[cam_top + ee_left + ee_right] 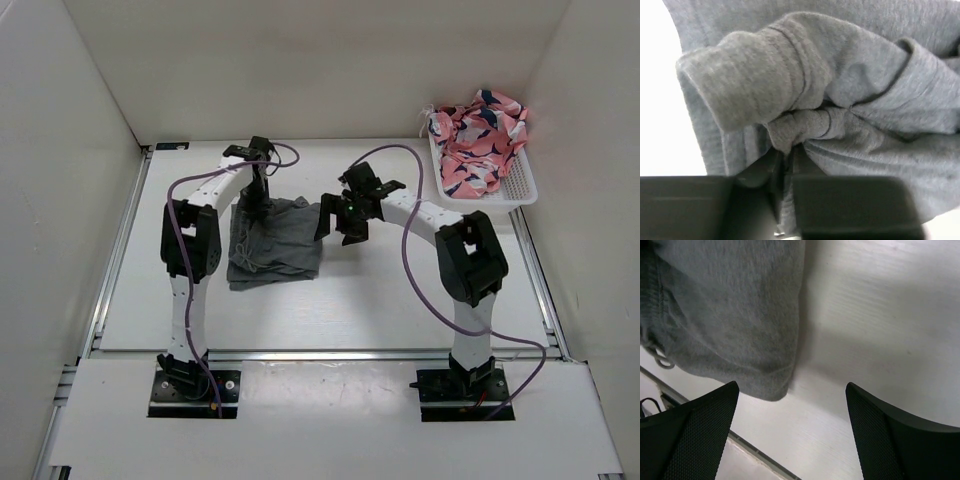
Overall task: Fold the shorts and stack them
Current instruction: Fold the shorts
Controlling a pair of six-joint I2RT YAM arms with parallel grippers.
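One pair of shorts (275, 245) flat on the white desk (400, 310) left of centre, far-left part bunched up into the left pincer (787, 170), closed narrow on a gathered fold of the cloth beside a rolled hem. Plain mid-grey soft fabric, rumpled, thin drawstring (657, 357) looped at one edge. Just right of the shorts' right edge, apart from them over bare desk, the right pincer (342, 228), spread wide and holding nothing.

The shorts (275, 245) are plain grey; the cloth (480, 135) is pink, navy-patterned.
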